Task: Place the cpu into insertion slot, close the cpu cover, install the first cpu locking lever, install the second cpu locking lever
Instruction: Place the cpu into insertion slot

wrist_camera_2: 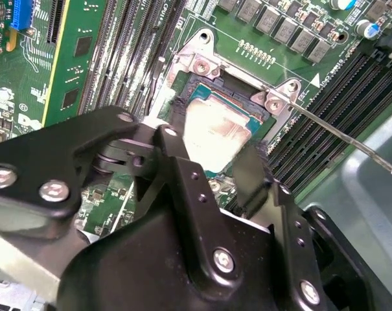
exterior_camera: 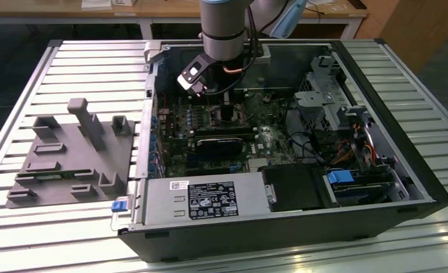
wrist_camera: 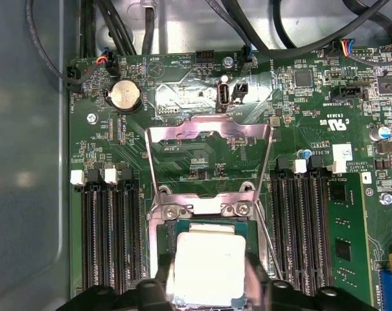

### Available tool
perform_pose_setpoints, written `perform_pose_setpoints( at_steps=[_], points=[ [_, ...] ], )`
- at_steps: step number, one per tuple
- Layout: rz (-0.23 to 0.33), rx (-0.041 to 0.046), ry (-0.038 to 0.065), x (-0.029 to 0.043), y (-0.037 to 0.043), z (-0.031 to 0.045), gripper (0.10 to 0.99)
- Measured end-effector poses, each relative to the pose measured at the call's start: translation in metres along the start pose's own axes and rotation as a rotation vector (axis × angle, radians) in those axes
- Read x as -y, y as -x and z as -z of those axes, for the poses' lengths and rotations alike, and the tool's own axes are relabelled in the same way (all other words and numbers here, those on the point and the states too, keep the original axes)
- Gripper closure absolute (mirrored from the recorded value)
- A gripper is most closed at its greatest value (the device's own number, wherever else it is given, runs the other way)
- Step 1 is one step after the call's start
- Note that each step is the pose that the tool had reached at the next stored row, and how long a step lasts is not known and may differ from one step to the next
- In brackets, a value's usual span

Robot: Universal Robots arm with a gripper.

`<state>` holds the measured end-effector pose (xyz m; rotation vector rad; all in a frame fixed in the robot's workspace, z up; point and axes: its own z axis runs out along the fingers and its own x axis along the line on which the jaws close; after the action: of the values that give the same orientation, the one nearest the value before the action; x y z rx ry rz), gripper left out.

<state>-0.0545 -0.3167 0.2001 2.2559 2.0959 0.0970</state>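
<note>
The cpu point(wrist_camera: 208, 262) sits at the lower middle of the first wrist view, silver top facing up, in or just above the insertion slot point(wrist_camera: 162, 243); whether it is fully seated cannot be told. In the second wrist view the cpu point(wrist_camera_2: 215, 129) lies at the centre of the frame. The pincer point(wrist_camera: 208, 288) pinches the cpu, with one black finger against each of two opposite edges. The pincer point(wrist_camera_2: 212, 155) fills the lower half of the second wrist view.

The cpu cover point(wrist_camera: 183, 131) is open. It is hinged at the slot edge and reaches toward the upper middle of the frame. One locking lever point(wrist_camera_2: 338, 139) is unlatched and runs as a thin rod toward the right edge.

Memory slots point(wrist_camera: 108, 233) flank the insertion slot on the green motherboard point(wrist_camera: 118, 149).

In the exterior view the pincer point(exterior_camera: 225, 105) reaches down into the open computer case point(exterior_camera: 406, 170), which lies on the slatted desk point(exterior_camera: 57, 239). A grey fixture point(exterior_camera: 72, 159) stands at the exterior view's left.
</note>
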Motion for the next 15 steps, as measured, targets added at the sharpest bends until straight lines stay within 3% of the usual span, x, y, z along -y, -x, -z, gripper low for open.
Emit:
perform_pose_setpoints(
  at_steps=[1,2,7,11,15],
  points=[
    [0.000,0.0000,0.000,0.0000,0.0000,0.0000,0.561],
    [0.000,0.0000,0.000,0.0000,0.0000,0.0000,0.498],
    [-0.011,0.0015,0.000,-0.0011,-0.0006,-0.0006,0.498],
    [-0.023,0.0120,0.001,-0.0012,-0.0006,-0.0015,0.498],
    [-0.024,0.0139,0.001,-0.0011,-0.0007,-0.0022,0.498]
  ],
)
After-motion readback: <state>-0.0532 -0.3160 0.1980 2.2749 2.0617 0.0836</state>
